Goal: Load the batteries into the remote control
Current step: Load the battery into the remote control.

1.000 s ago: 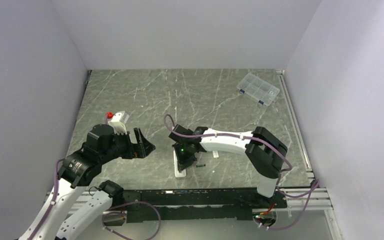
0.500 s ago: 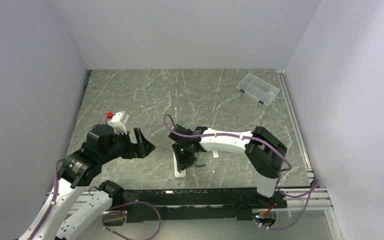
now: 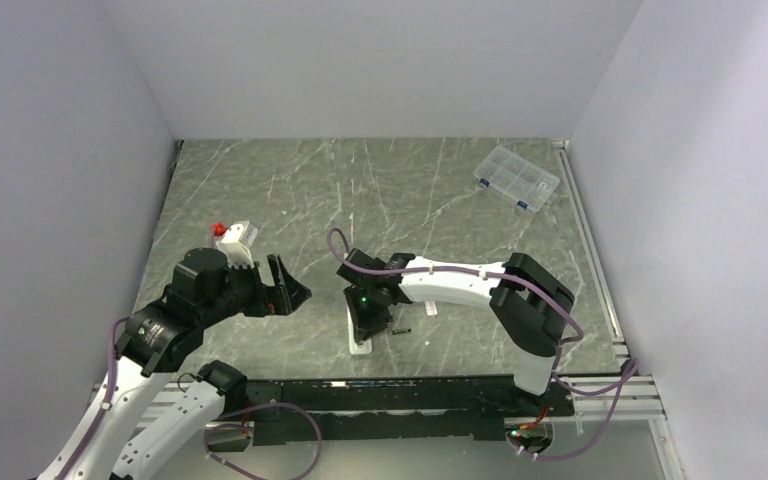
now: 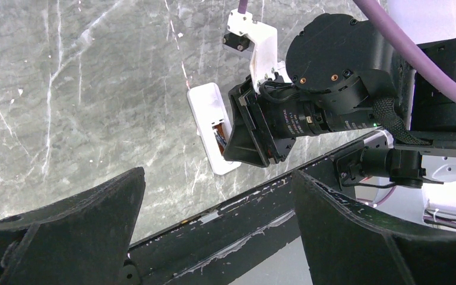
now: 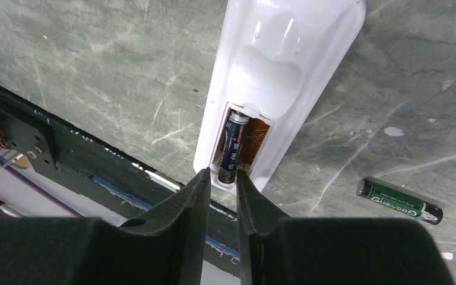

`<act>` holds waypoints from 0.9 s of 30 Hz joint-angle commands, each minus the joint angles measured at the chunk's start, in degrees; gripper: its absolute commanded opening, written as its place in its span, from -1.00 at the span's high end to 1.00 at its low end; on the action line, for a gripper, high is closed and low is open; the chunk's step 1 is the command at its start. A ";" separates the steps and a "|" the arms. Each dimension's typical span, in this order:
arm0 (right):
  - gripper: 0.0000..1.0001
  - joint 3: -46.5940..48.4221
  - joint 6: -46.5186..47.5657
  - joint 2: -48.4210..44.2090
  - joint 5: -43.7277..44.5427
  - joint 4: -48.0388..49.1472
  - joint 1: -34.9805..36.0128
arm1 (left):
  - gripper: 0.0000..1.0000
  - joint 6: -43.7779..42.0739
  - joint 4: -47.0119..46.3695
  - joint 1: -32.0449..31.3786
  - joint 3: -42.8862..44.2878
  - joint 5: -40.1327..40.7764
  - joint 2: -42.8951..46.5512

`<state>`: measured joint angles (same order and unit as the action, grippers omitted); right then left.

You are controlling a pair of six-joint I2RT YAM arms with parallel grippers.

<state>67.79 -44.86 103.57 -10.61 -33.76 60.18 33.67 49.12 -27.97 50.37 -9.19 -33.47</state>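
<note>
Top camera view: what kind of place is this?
Probably a robot lab test booth: plain white walls box in a marble-patterned table, a left arm and a right arm are bolted to a rail at its near edge, and a remote control lies open on it.

One white remote point(image 5: 285, 71), two batteries, one battery point(image 5: 234, 148) sitting inside the remote's open slot and the other battery point(image 5: 399, 200) lying just beside the remote, and one clear box point(image 3: 516, 178) well apart from the remote.

The remote control point(image 5: 285, 71) was smooth, shiny white plastic. The batteries point(image 5: 235, 145) had glossy dark wraps with metal ends. The table point(image 5: 95, 71) looked like smooth grey stone with pale veins.
</note>
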 commanded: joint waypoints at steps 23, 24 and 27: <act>0.49 3.55 -0.54 -0.74 0.21 0.52 0.02 | -0.96 -0.41 -2.32 0.01 -0.11 -0.75 0.30; 0.49 3.65 -0.43 -1.17 0.42 0.39 0.02 | -0.96 -0.49 -2.39 -0.06 -0.17 -0.87 0.19; 0.49 3.31 -0.11 -2.86 1.35 -0.05 0.02 | -0.96 -0.47 -2.58 -0.01 -0.22 -1.30 -0.68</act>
<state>69.41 -45.04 103.53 -10.74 -33.36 60.18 33.67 49.10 -27.97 50.37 -9.23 -33.52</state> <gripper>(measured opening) 0.252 0.983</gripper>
